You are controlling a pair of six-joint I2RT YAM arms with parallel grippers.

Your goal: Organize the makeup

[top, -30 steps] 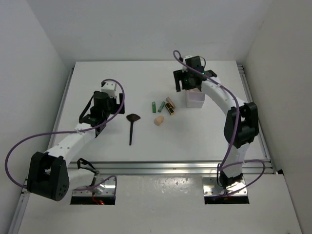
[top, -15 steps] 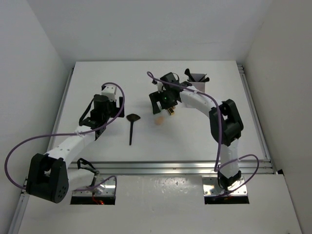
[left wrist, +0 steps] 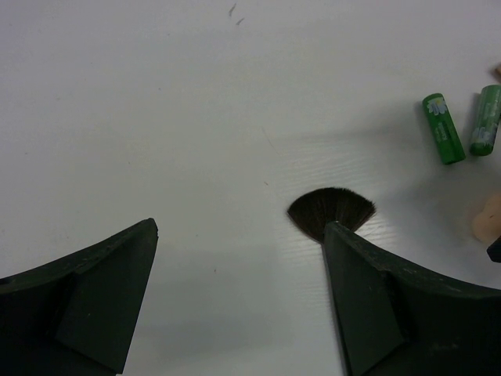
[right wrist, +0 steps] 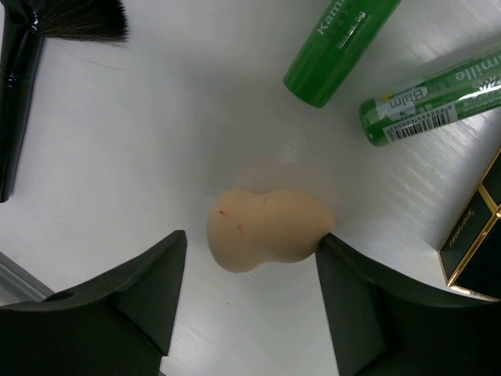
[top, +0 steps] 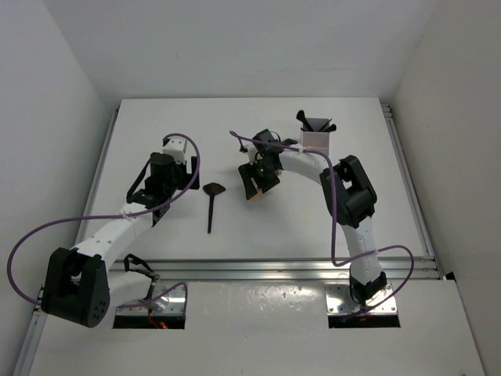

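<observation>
Right gripper (right wrist: 250, 244): jaws spread, straddling the peach sponge (right wrist: 266, 227). One finger touched the sponge's end. The other stood just clear of it.
Left gripper (left wrist: 241, 231): jaws spread, nothing between them. It hovered well above the table (top: 156, 125), one finger just beside the fan brush (left wrist: 330, 211).
Step in hand: judged to be the pick of the sponge.
Doing it well: centre first. With one finger already in contact, an uneven close would likely shove the sponge sideways. Squeeze lightly, since the foam will probably squash and spring. Lift straight up, because the green tubes (right wrist: 344, 35) and the black-gold tube (right wrist: 473, 235) lay near.
Makeup on table: sponge mid-table, right of the brush and in front of the tubes. The brush lay flat with its handle toward the arm bases.
Container: white box (top: 315, 141) stood at the far side, well apart from the sponge.
Contents: dark brush heads (top: 315, 122) stuck up out of the box. Its compartments could not be told apart from above, and anything lower inside was hidden.
</observation>
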